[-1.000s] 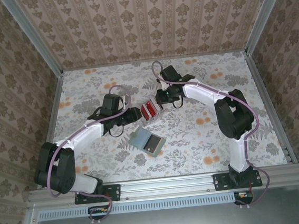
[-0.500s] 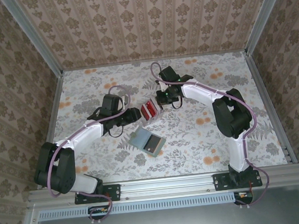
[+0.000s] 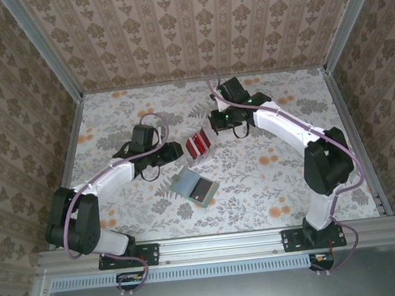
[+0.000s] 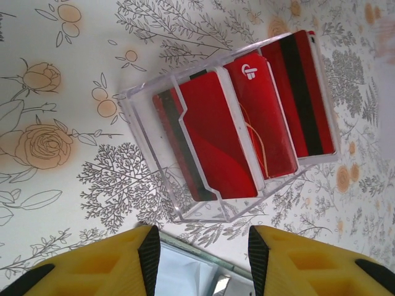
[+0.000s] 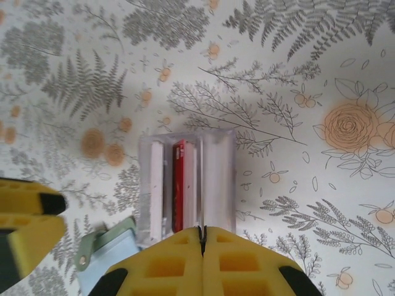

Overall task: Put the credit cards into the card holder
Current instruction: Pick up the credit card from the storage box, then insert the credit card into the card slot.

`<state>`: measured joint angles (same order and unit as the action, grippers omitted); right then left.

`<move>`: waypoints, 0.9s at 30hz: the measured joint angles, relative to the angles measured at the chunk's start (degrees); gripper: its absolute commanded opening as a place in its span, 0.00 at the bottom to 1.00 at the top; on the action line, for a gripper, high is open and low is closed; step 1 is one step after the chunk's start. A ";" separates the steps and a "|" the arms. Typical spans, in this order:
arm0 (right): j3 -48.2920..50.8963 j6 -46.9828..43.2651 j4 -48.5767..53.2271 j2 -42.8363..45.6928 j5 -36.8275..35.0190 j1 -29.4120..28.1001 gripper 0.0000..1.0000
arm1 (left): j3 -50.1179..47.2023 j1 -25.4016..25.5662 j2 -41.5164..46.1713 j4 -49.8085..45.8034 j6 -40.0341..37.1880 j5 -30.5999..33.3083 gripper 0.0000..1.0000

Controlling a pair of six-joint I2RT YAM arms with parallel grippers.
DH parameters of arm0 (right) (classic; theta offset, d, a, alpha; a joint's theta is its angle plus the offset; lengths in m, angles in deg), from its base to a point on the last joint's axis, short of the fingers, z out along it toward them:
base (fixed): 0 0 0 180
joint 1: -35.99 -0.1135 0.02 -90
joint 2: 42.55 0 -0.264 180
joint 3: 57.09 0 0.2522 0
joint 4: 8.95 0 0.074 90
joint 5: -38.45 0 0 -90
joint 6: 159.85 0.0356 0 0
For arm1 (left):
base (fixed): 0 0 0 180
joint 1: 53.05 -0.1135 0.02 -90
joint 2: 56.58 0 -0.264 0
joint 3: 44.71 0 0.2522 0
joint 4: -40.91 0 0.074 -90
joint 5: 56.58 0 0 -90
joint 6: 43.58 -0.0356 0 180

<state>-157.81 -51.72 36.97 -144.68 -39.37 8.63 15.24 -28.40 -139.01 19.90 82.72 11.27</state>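
Credit cards stand in a clear rack on the tabletop, and one already lies in the card holder; you are at the pick-up step. Your left gripper sits just beside the rack, about half open and empty; the card holder lies open near it, on your side; your right gripper is closed on nothing at the rack's far side. Next, one card must be pinched by its edge and lifted free. Since the earlier frame the right jaws have closed and risen, and that elbow has swung outward; the rest is unmoved.
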 measured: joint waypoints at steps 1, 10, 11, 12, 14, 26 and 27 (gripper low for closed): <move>1.03 0.02 0.02 1.40 0.04 0.00 0.06 | 0.00 0.00 -0.48 -0.02 -0.22 -0.15 0.44; 14.40 1.03 0.26 12.55 4.96 -3.63 0.06 | 0.24 0.00 -6.32 0.00 -2.58 -1.03 0.40; 15.58 1.22 0.28 12.83 5.16 -4.94 0.06 | 0.31 0.00 -6.99 0.00 -2.80 -1.16 0.40; 16.92 1.62 0.20 12.94 5.42 -6.43 0.06 | 0.33 0.00 -7.80 0.02 -3.04 -1.33 0.40; 19.82 2.67 -0.55 12.94 6.34 -8.98 0.06 | 0.33 0.00 -9.22 0.02 -3.39 -1.73 0.39; 30.97 14.78 -13.57 10.08 11.04 -16.31 0.06 | -7.78 0.00 -7.69 5.18 -3.39 -3.56 0.36; 31.23 15.54 -14.60 9.01 11.52 -16.33 0.06 | -8.96 0.00 -6.86 5.77 -3.28 -3.52 0.36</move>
<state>-126.58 -36.18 22.37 -135.67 -27.85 -7.69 6.28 -28.40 -145.87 25.67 79.44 7.75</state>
